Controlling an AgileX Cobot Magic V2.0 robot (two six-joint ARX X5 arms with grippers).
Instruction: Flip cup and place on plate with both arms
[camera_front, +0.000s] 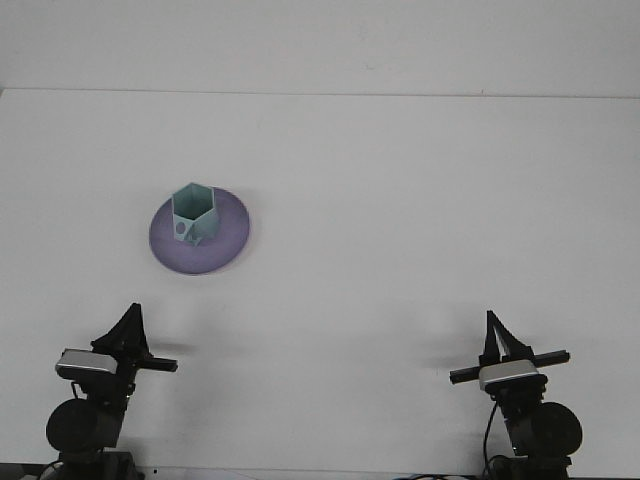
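Left gripper (131, 318) sits low at the near-left corner of the bench, tips pointing away from the robot; whether its fingers are apart or together cannot be told from this angle, since they overlap into one dark wedge. Nothing is held. Right gripper (493, 325) is parked likewise at the near-right corner, also empty, and its finger state cannot be read either. Both are well apart from the work, which suggests a rest pose, not an approach. Outward from the left gripper, toward the middle-left of the white bench (420, 200), lies the purple plate (225, 240). The teal cup (194, 212), six-sided, stands upright on the plate's far half with its mouth open upward; a small handle or tab shows on its near face. Judgement: cup already turned mouth-up and resting on the plate, so the task looks complete or nearly so. The cup sits off-centre toward the plate's far rim but appears stable, not tilted. No further contact seems called for.
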